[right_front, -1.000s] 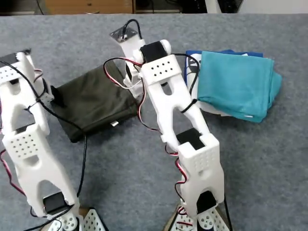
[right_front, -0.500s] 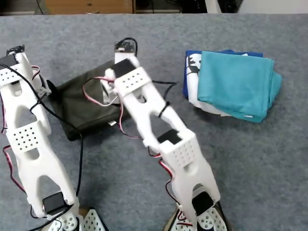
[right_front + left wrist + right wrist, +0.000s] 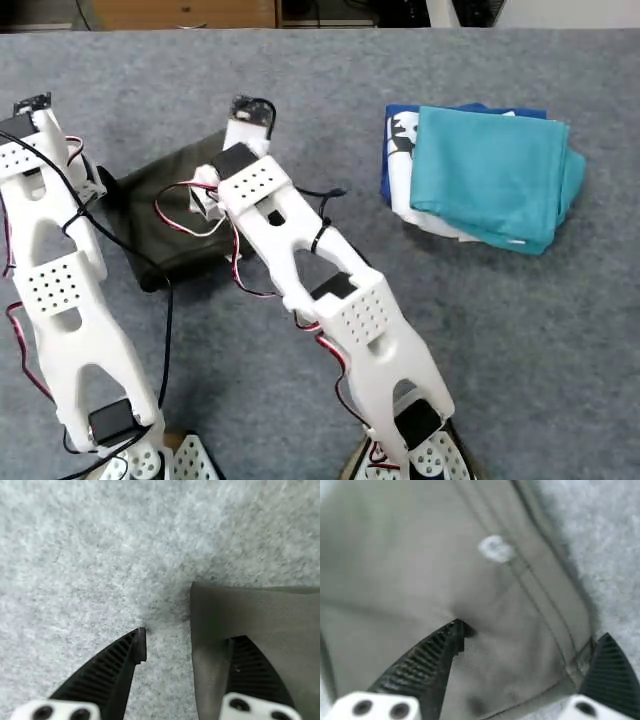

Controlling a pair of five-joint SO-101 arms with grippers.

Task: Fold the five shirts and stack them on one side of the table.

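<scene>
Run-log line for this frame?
left gripper: open at olive shirt corner | right gripper: open over shirt | folded stack: apart from both

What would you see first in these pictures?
Two white robot arms meet at a dark green shirt, the left claw open at its edge, the right claw open above it. On the right of the grey table sits a pile of folded shirts, a bright teal shirt on top.

folded shirt [image 3: 150, 205] on L, shirt stack [image 3: 490, 185] well apart on R
</scene>
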